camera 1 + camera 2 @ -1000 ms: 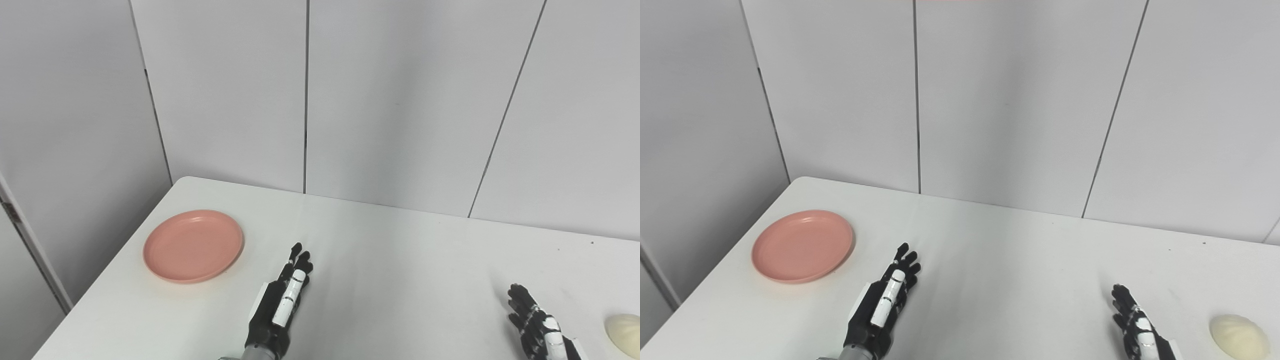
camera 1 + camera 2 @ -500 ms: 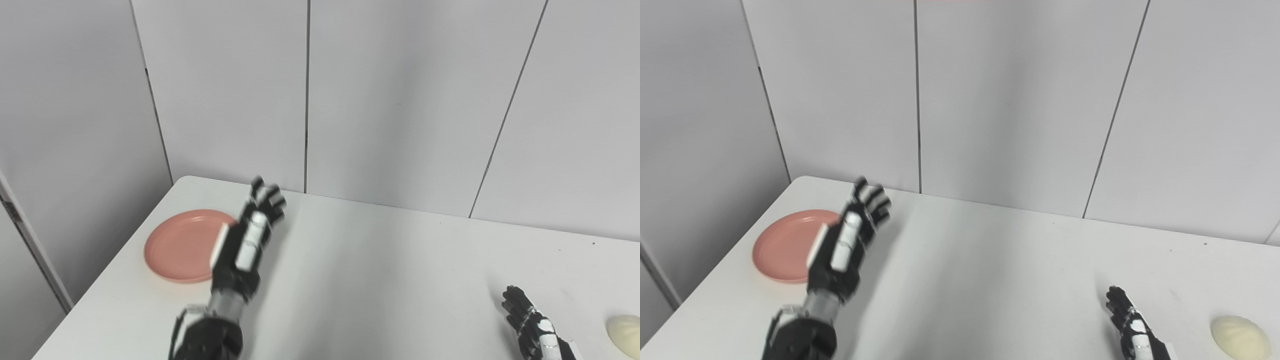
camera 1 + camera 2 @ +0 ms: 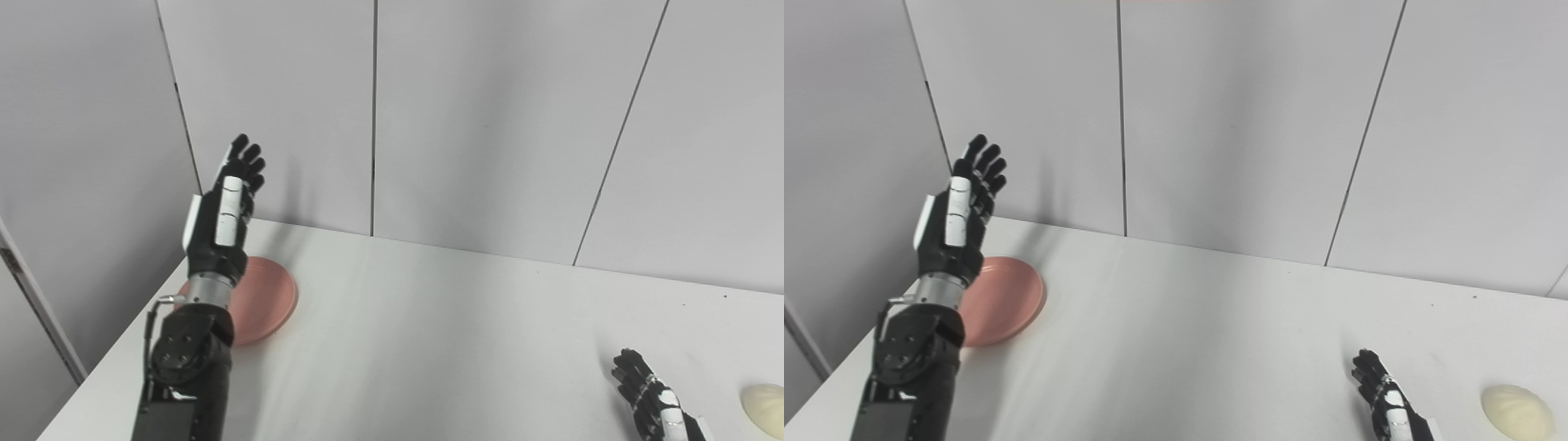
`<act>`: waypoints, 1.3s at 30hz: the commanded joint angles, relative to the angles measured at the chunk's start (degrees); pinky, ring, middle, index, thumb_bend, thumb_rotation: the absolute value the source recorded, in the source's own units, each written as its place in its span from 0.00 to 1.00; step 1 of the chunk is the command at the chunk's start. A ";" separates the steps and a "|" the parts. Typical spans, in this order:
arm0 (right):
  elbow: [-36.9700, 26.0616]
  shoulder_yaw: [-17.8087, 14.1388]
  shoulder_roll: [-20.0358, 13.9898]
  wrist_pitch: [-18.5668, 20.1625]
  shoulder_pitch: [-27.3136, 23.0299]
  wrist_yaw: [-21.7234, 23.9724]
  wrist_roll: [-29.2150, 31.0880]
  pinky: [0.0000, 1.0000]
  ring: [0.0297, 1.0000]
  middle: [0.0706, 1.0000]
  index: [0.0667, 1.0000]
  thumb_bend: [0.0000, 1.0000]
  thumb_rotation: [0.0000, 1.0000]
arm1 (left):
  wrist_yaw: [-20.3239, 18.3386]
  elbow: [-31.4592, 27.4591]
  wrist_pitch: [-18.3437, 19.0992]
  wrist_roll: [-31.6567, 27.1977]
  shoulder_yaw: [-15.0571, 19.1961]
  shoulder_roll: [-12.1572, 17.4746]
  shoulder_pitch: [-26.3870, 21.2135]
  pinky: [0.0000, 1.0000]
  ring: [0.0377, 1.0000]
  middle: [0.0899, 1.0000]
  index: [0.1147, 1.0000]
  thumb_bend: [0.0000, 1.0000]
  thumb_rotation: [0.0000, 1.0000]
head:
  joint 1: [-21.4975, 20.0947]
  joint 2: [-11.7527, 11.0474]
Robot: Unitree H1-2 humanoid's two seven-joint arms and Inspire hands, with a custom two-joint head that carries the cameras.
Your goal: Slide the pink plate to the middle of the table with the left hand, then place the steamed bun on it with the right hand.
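Right hand sits low at the near desk edge, partly cut off, fingers spread and empty, the steamed bun just beside it. Left hand is raised above the desk, fingers extended upward, holding nothing; its forearm hides part of the pink plate at the far left.

A white table fills the lower part of both views, its top smooth and matte, with a rounded far-left corner and a few tiny dark specks near its far right side. Behind it stands a wall of pale grey panels, split by thin dark vertical seams; the rightmost seams lean slightly. At the left, another grey panel meets the back wall at a corner, and a light strip runs diagonally along its lower edge.
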 commanded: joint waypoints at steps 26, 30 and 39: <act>0.80 0.00 0.32 0.07 1.72 0.86 2.79 1.00 0.93 0.90 0.89 0.74 1.00 | -13.16 41.60 -17.26 -8.27 5.64 18.77 -8.69 0.85 0.85 0.82 0.86 0.90 0.90 | 0.44 0.70; 0.30 0.04 0.20 0.43 1.98 0.64 2.74 1.00 0.93 0.91 0.89 0.72 1.00 | -14.81 46.07 -19.27 -9.57 5.95 19.22 -9.15 0.82 0.86 0.83 0.83 0.91 0.89 | 0.49 1.10; -0.58 -0.11 0.07 1.22 2.44 0.18 2.61 0.98 0.92 0.90 0.88 0.76 1.00 | -15.26 50.45 -20.39 -10.95 6.05 18.14 -8.64 0.82 0.86 0.83 0.83 0.93 0.88 | 0.17 1.77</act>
